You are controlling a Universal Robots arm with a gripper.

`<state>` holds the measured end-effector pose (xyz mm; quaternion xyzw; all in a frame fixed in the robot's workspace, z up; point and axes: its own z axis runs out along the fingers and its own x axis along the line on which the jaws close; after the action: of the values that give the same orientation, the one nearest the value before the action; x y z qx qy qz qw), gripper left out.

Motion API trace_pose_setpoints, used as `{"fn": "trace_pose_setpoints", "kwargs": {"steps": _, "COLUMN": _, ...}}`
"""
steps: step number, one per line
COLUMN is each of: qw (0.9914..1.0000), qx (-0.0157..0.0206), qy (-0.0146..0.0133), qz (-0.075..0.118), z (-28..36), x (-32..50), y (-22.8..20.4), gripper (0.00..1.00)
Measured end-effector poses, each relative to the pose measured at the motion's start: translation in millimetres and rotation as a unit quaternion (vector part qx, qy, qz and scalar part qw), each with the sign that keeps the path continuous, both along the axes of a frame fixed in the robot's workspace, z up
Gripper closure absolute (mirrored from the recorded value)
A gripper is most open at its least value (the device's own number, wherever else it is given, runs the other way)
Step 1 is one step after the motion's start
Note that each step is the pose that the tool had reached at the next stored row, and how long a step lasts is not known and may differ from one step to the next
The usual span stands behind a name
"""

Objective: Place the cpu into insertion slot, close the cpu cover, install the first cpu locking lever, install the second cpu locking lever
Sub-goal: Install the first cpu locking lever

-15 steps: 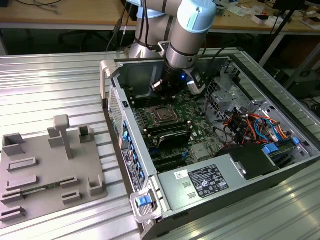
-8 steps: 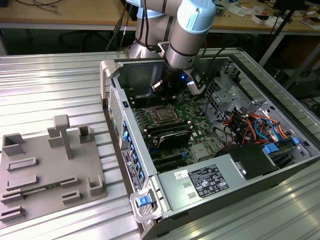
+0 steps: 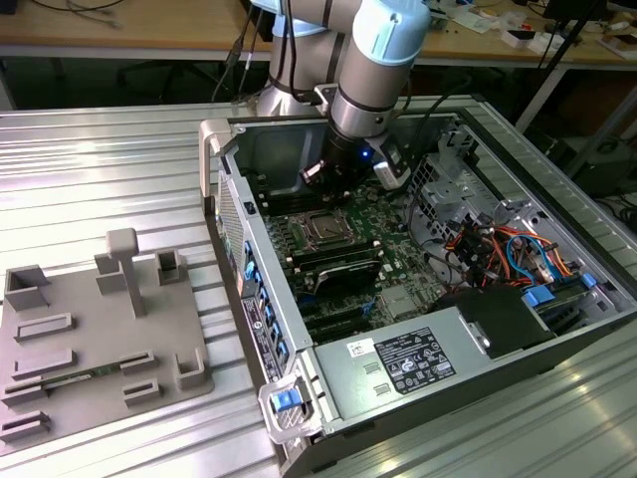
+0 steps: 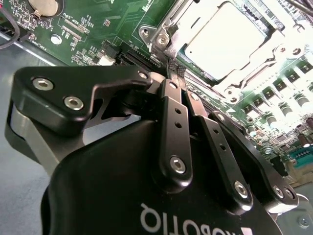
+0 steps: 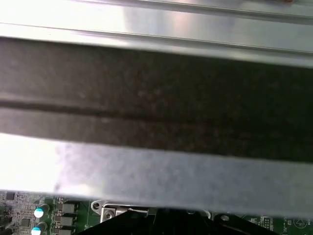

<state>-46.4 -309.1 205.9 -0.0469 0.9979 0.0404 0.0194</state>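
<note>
case walls (image 3: pixel 231 179) ringing the board, cables (image 3: pixel 498 249) crowding one side

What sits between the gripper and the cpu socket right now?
Nothing visible. In the second wrist view the gripper, fingers together and empty, is beside the cpu cover, which lies down around the cpu; only bare motherboard lies between.

Exterior high, oblique — wrist views close

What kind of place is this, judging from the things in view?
Probably a robotics lab or test workshop: an open desktop computer case lies on a ribbed metal table, a grey plastic fixture tray sits beside it, and wooden workbenches with cables stand behind.
</note>
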Motion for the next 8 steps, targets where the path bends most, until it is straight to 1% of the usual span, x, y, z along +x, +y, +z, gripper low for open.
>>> {"fn": "trace_pose_setpoints", "kwargs": {"steps": 8, "qw": 0.99998, "qx": -0.0060, "qy": -0.0002, "qz": 0.000, "z": -2.6, "x": -0.1, "y": -0.1, "gripper": 0.89}}
